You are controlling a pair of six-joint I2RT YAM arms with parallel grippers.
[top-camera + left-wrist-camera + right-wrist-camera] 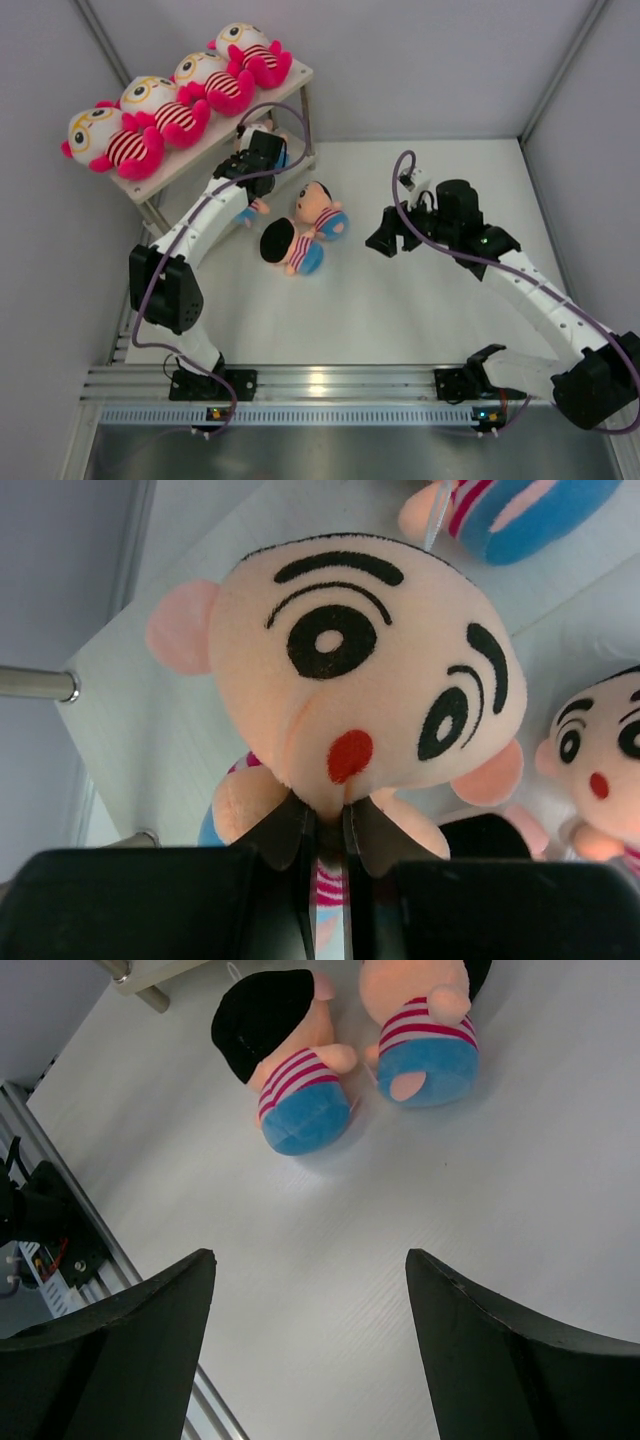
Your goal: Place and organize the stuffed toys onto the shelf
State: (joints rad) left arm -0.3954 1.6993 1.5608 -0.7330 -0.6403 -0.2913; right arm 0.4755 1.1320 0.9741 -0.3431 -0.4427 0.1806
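Left gripper (pixel 328 832) pinches a soft, round-headed plush doll (pixel 350 670) at its chin, while right gripper (pixel 308 1270) gapes wide and empty over the smooth white table (pixel 520 1180).

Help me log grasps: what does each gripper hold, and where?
Left gripper pinches a peach-faced doll by its chin. Right gripper is open, holding nothing.

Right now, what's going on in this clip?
The left gripper is shut on a peach-faced, black-haired doll, gripping its head at the chin, close to the shelf. Four pink-limbed toys already lie in a row on top of it. Two more peach-faced dolls lie side by side on the table. The right gripper is open above the table near them, holding nothing.
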